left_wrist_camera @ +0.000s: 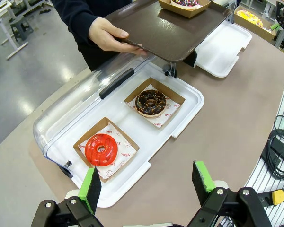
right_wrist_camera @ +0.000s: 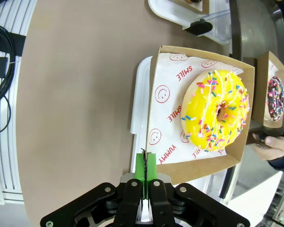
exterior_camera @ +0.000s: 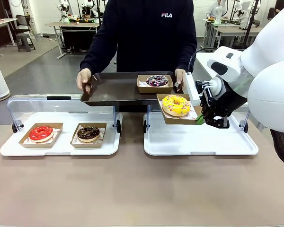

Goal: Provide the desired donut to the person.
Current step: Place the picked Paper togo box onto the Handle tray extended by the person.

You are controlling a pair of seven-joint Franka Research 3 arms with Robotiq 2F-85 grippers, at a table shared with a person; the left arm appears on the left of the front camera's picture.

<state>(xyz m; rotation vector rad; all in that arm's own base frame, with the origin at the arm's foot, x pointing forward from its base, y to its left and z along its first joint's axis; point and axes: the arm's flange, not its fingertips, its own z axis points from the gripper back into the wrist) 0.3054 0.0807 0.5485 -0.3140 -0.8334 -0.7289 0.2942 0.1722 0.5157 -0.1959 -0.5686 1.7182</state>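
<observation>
— Where is the yellow donut [exterior_camera: 176,105]?
— In its cardboard tray [exterior_camera: 166,116], held in the air above the right white tray [exterior_camera: 199,141], just beside the dark serving tray [exterior_camera: 116,90] the person [exterior_camera: 146,33] holds with both hands.
— And the right pincer [exterior_camera: 199,119]?
— Pinched tight on that cardboard tray's edge.
— The left pincer [left_wrist_camera: 146,182]?
— Spread wide, holding nothing, above the left white tray [left_wrist_camera: 180,120] — the red donut [left_wrist_camera: 101,149] and chocolate donut [left_wrist_camera: 150,102] sit there.

Grey floor [exterior_camera: 33,71], distant worktables [exterior_camera: 68,26]
</observation>
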